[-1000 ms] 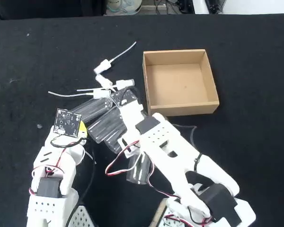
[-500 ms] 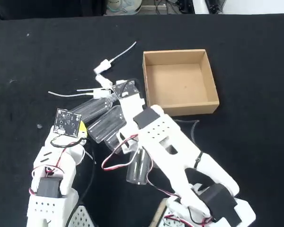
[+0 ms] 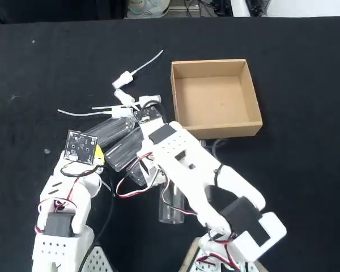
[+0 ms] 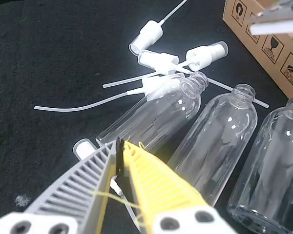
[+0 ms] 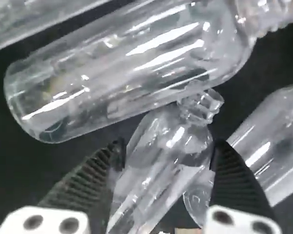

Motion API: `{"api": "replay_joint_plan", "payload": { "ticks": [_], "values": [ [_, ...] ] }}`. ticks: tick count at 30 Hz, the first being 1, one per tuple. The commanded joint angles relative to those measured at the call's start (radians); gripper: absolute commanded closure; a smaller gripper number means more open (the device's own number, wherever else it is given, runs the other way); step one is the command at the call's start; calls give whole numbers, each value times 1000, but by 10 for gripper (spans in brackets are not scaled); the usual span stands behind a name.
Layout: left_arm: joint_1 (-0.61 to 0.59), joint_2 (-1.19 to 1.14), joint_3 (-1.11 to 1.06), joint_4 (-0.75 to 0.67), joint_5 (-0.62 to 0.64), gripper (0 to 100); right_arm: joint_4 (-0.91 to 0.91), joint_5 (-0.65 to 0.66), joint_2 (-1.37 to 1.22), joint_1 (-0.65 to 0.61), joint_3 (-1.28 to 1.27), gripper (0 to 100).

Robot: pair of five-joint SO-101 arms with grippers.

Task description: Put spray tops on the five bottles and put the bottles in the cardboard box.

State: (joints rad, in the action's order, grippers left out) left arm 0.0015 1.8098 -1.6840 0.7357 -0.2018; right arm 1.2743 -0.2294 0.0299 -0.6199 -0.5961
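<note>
- As I judge it, the likeliest slip is with the clear bottle (image 5: 161,161). It looks smooth and thin-walled, and the right gripper (image 5: 167,148) is still part open around its flanks just under the shoulder. Too hard a squeeze could buckle it or shoot it out endways.
- Its open neck lies against the crosswise bottle (image 5: 117,63), and a third bottle (image 5: 268,141) is just beside it. A slanted lift could drag or roll these neighbours across the worktop (image 3: 294,170), since round bottles roll readily.
- The spray tops (image 3: 126,96) lie in a loose heap near the cardboard box (image 3: 221,131), their long thin tubes crossing one another. A sweep of either arm could tangle or scatter them.
- Both arms sit close together over the bottles, so a knock between them is a fair risk.
- None of the bottle necks that show wears a top, so capping is not yet done.
- The clear bottle sits between the right gripper's jaws, one jaw on each flank, with its neck pointing out past the fingertips.
- The left gripper (image 4: 119,145) has its jaws pressed together. A white spray top (image 4: 84,147) sits just beside its tip, but I cannot tell whether any part of it is pinched. The other bottles lie just beyond that tip.
</note>
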Motion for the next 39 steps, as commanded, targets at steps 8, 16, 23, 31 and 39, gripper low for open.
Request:
{"api": "replay_joint_plan", "payload": {
  "ticks": [8, 16, 23, 31, 39],
  "values": [
    [4, 14, -16, 3, 2, 968, 34, 189, 101, -14, -4, 806],
    [4, 14, -16, 3, 2, 968, -163, 204, 364, -11, -223, 803],
    [4, 14, -16, 3, 2, 968, -181, 204, 320, -11, -246, 671],
    [4, 14, -16, 3, 2, 968, -190, 60, 237, -23, -219, 735],
    [4, 14, -16, 3, 2, 968, -172, 43, 154, -32, -165, 829]
  ]
}}
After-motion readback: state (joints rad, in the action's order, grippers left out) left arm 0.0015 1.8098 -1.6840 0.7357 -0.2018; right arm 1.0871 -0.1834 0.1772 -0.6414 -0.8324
